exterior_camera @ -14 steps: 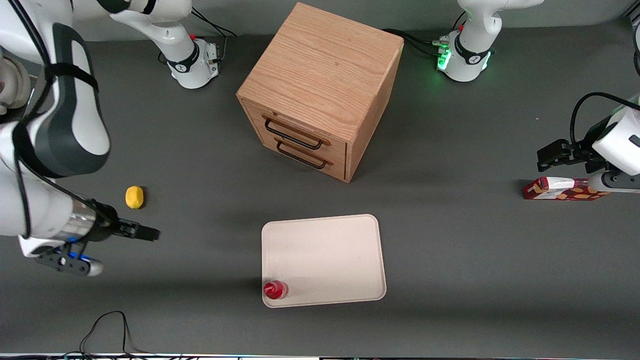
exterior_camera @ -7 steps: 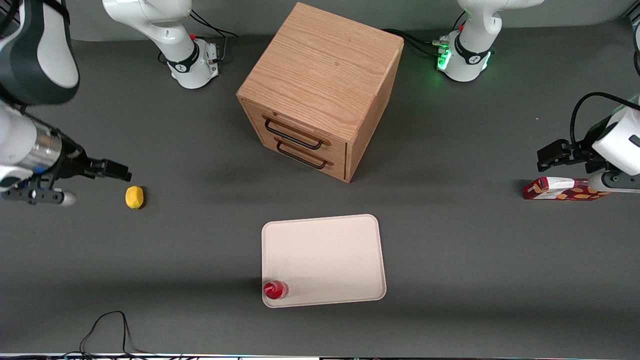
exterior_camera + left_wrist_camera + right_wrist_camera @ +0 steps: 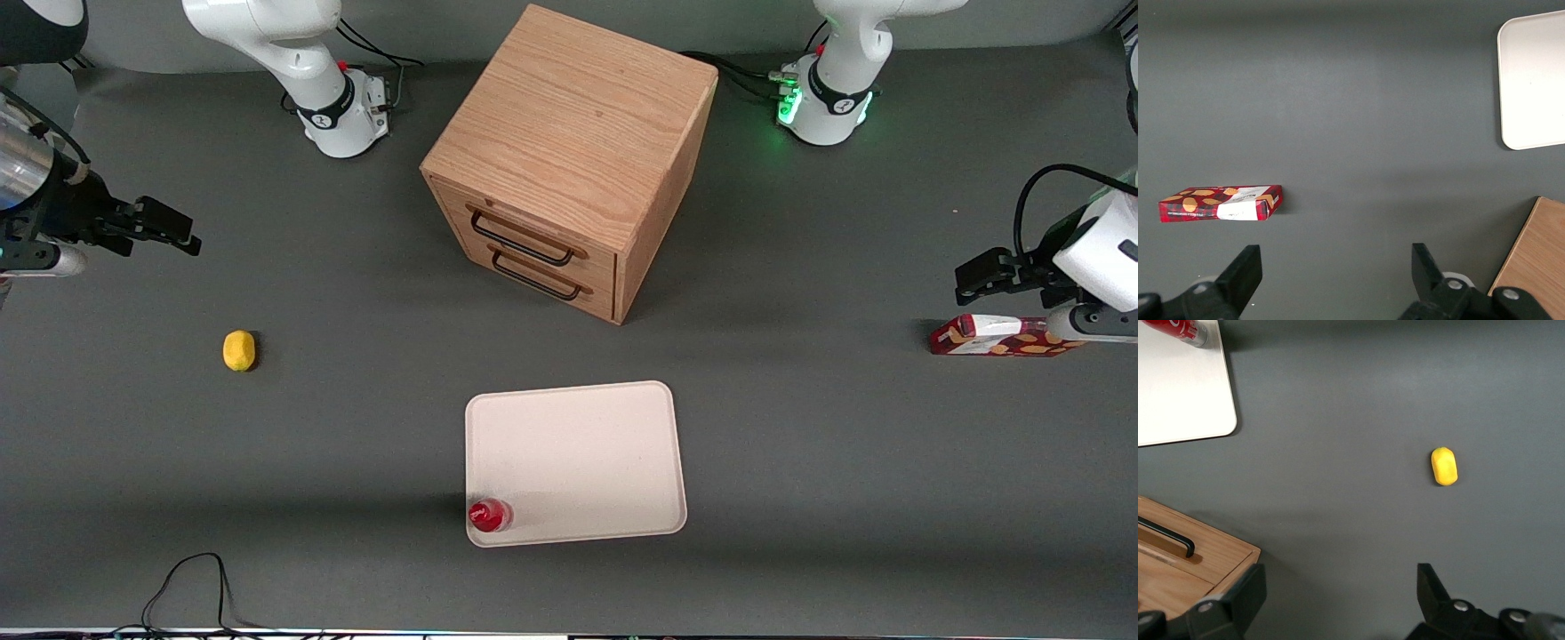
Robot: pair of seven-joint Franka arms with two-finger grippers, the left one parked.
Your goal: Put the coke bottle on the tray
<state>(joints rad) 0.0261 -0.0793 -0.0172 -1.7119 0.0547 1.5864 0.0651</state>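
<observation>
The small red coke bottle (image 3: 489, 516) stands upright on the cream-white tray (image 3: 587, 453), in the tray's corner nearest the front camera on the working arm's side. The right wrist view shows the bottle (image 3: 1179, 329) on a tray corner (image 3: 1185, 393). My gripper (image 3: 169, 229) is open and empty, high above the table at the working arm's end, far from the tray and farther from the front camera than the lemon. Its fingers (image 3: 1248, 590) stand wide apart with only bare table between them.
A yellow lemon (image 3: 238, 350) lies on the grey table toward the working arm's end; it also shows in the right wrist view (image 3: 1443, 466). A wooden drawer box (image 3: 569, 160) with two black handles stands farther back. A flat red patterned carton (image 3: 996, 338) lies at the parked arm's end.
My gripper has pulled away from the tray area, moving farther from the front camera past the lemon and toward the working arm's end. The bottle stays standing on the tray.
</observation>
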